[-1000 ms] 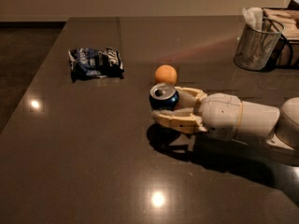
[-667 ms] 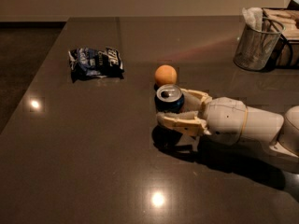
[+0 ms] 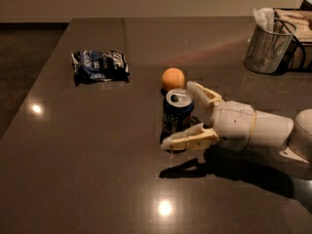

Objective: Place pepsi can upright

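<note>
The pepsi can (image 3: 176,115), dark blue with a silver top and pull tab, stands upright on the dark table (image 3: 97,169) near its middle. My gripper (image 3: 181,116) reaches in from the right with its fingers spread on either side of the can. The far finger (image 3: 201,92) lies beside the can's upper right side. The near finger (image 3: 191,139) crosses in front of the can's base. The gripper is open and the can stands on its own.
A small orange ball (image 3: 173,78) sits just behind the can. A crinkled blue-and-white snack bag (image 3: 100,65) lies at the back left. A wire mesh cup (image 3: 268,45) with napkins stands at the back right, next to a light wooden tray (image 3: 300,38).
The can still stands on the table. The fingers have spread wider apart and let go of it.
</note>
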Controlling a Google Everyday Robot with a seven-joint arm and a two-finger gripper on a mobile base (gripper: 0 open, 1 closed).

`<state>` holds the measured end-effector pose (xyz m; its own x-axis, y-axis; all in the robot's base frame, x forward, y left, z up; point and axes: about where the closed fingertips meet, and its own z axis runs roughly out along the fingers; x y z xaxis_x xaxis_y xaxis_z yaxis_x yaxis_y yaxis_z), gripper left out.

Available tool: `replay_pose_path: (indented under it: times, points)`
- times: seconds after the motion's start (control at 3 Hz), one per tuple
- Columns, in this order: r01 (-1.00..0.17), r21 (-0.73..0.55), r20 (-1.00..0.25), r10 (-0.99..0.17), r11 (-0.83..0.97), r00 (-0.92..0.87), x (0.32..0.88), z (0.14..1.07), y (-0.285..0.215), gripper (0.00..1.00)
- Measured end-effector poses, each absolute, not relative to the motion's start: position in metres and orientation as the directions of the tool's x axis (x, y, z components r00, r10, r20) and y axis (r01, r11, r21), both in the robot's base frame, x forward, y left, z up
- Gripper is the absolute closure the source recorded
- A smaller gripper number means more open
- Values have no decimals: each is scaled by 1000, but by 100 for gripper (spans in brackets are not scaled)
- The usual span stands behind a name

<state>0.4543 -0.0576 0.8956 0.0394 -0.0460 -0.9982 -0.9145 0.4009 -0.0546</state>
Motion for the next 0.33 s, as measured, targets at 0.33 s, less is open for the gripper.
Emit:
replay_pose_path:
  times: [0.33]
  points:
    - [-915,-55,-998,-46,401,39,454,896,-58,0]
